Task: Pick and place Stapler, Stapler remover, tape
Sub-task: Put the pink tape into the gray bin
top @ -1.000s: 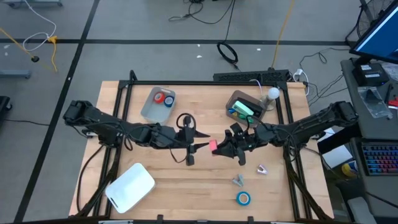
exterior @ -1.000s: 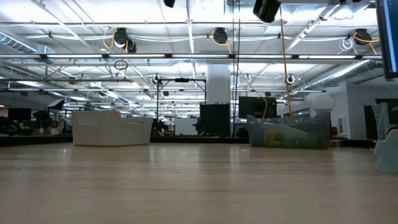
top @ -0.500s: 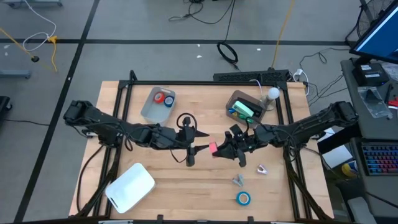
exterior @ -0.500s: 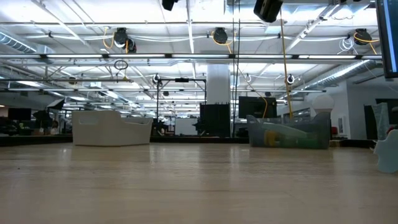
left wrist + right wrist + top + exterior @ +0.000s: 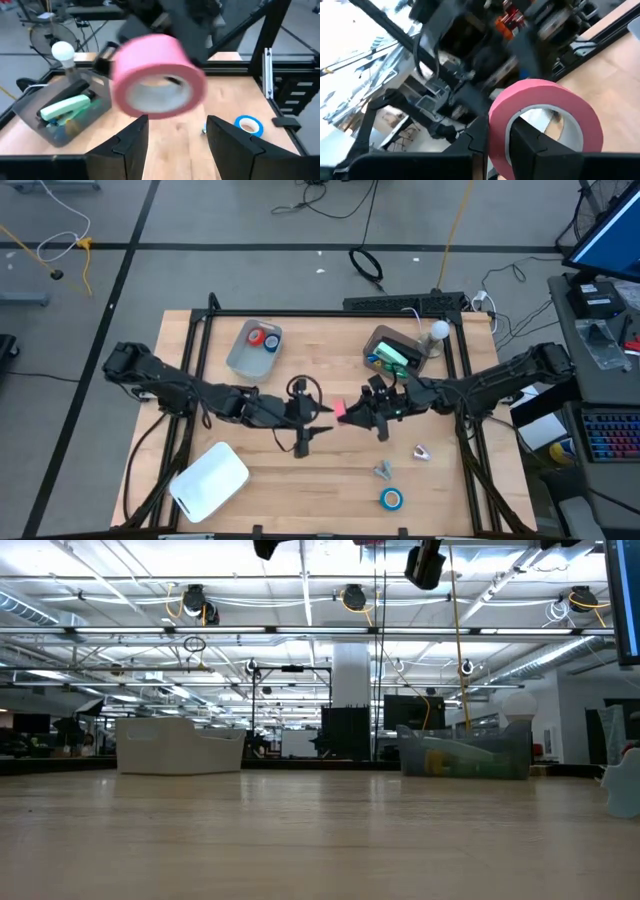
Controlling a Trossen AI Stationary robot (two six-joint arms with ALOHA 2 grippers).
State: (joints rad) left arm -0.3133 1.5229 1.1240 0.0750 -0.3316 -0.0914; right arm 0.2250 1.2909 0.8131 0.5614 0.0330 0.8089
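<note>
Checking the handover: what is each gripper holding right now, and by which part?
The right gripper pinches the pink tape roll by its ring wall, one finger inside the core. The left gripper is open, holding nothing.

Grey concrete floor point(image 5: 230, 220) with loose cables point(image 5: 366, 264); bright ceiling lights point(image 5: 300, 600) beyond.

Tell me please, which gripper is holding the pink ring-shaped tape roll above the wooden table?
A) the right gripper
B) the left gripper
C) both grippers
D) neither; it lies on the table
A: the right gripper has its fingers clamped on the wall of the pink ring-shaped tape roll, while the left gripper stands open short of the roll.
</note>
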